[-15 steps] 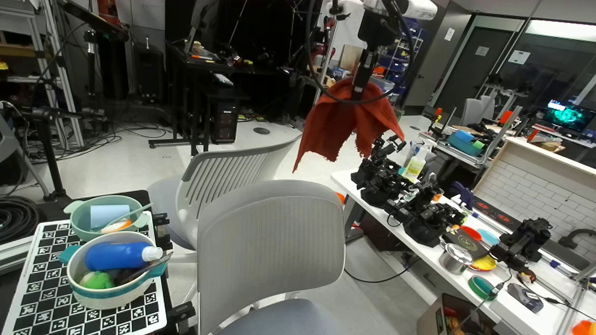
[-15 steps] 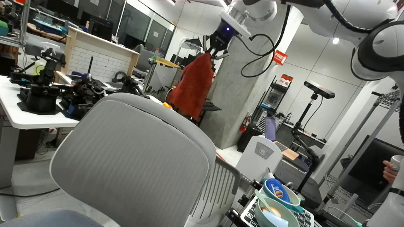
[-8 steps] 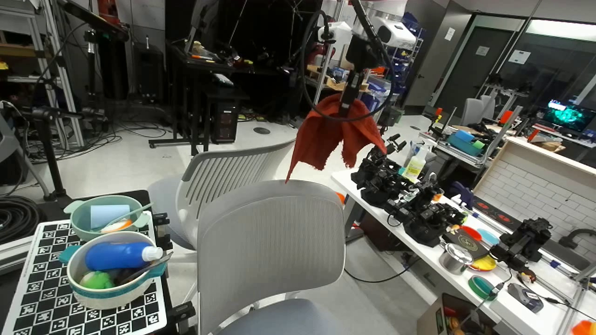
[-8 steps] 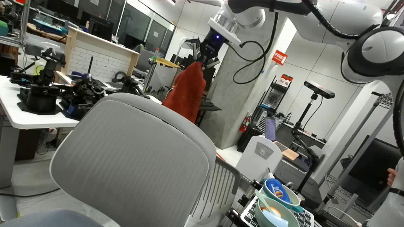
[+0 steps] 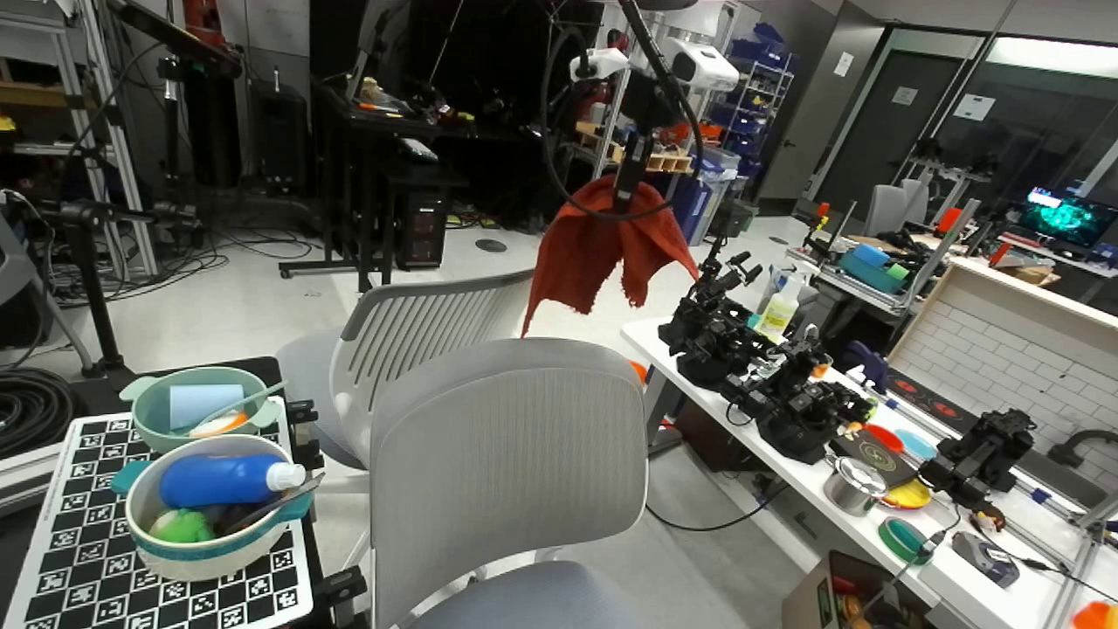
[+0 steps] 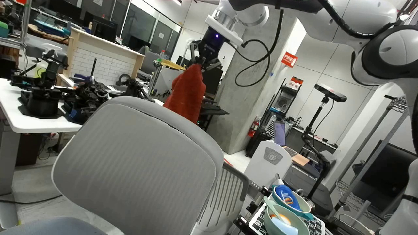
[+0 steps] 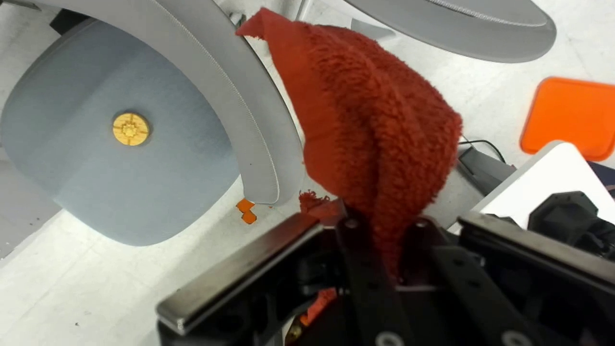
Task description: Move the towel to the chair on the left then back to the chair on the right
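The red towel (image 5: 576,253) hangs from my gripper (image 5: 622,205), pinched near its middle, its ends drooping. In an exterior view the gripper (image 6: 203,63) and towel (image 6: 187,93) are above and beyond the near grey chair (image 6: 140,160), whose backrest hides the towel's lower edge. In the wrist view the gripper (image 7: 384,226) is shut on the bunched towel (image 7: 375,120). The near chair (image 5: 511,437) and slatted chair (image 5: 428,332) stand side by side. The wrist view shows a chair seat (image 7: 96,182) left of the towel and another chair's backrest (image 7: 471,33) upper right.
A white table (image 5: 751,419) with black robot arms (image 5: 716,341) stands beside the chairs. A checkered board (image 5: 87,507) holds two bowls (image 5: 210,559). A yellow disc (image 7: 130,129) lies on the seat. A concrete column (image 6: 235,114) stands behind. A cable loop (image 6: 248,85) hangs from the arm.
The gripper and towel have moved left and somewhat lower in both exterior views, the grip unchanged. A hand at the right edge of an exterior view has gone out of sight.
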Available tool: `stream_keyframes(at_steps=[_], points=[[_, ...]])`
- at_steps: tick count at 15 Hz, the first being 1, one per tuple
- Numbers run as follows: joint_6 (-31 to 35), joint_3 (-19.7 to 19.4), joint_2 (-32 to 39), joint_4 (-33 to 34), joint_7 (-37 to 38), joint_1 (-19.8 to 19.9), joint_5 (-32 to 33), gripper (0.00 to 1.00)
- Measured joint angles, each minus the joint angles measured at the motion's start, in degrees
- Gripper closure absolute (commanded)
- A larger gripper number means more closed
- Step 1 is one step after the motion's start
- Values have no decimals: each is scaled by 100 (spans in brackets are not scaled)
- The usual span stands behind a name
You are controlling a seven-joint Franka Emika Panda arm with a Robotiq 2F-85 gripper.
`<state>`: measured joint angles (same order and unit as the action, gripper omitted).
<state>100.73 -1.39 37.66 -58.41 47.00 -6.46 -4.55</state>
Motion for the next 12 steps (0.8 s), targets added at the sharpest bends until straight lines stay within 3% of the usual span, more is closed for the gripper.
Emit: stream_keyframes(at_steps=[4,12], points=[[708,-66,-281,-598,170,-59,318,97],[2106,-238,-1348,-2954,479,-54,580,97]])
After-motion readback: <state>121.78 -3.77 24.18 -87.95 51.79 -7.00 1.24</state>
